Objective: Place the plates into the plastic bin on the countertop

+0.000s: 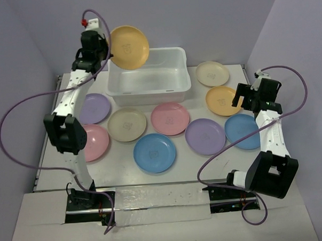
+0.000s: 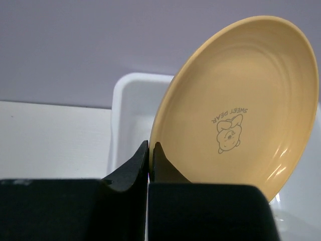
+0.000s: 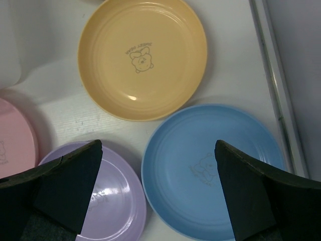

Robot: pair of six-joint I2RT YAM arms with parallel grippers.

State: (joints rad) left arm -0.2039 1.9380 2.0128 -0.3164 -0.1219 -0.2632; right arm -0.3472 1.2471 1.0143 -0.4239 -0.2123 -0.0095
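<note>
Plate in orange-yellow is up on edge above the plastic bin's back-left corner, rim pinched tight in the left gripper; right gripper hangs off to the right of the bin with its fingers spread wide, over a blue plate and a lilac plate; those two plus seven more plates lie flat on the countertop, in front of and right of the bin.

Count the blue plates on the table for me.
2. One blue plate lies front and centre; the other lies farther right, beside a lilac plate, partly behind the right arm. No others visible.
</note>
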